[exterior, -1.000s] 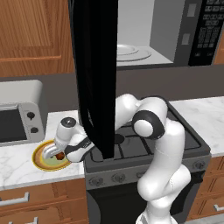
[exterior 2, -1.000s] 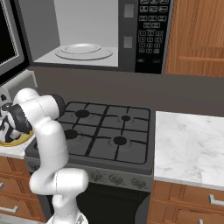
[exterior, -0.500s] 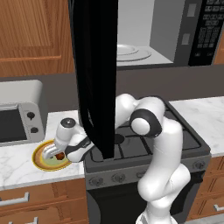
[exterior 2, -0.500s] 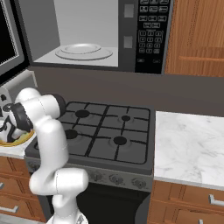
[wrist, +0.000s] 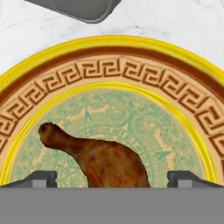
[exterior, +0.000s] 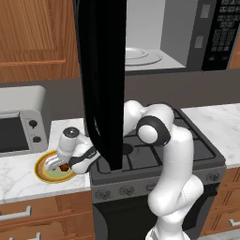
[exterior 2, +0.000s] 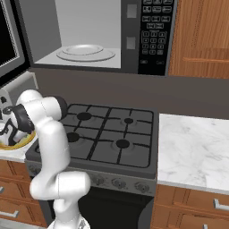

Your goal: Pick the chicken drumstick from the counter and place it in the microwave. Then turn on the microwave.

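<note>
Chicken drumstick [wrist: 103, 159] lies on the yellow plate [wrist: 109, 48] on the counter [exterior: 18, 171], its long axis running diagonally in the hand view, thin end toward upper left, thick end between the gripper [wrist: 112, 178] fingertips, which stand wide apart, just over it

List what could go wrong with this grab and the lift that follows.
The open gripper straddles the chicken drumstick's thick end; its taper may let it slip when squeezed. The fingertips sit low over the yellow plate and could drag it. The microwave's open door hangs directly above the arm, a likely collision.
</note>
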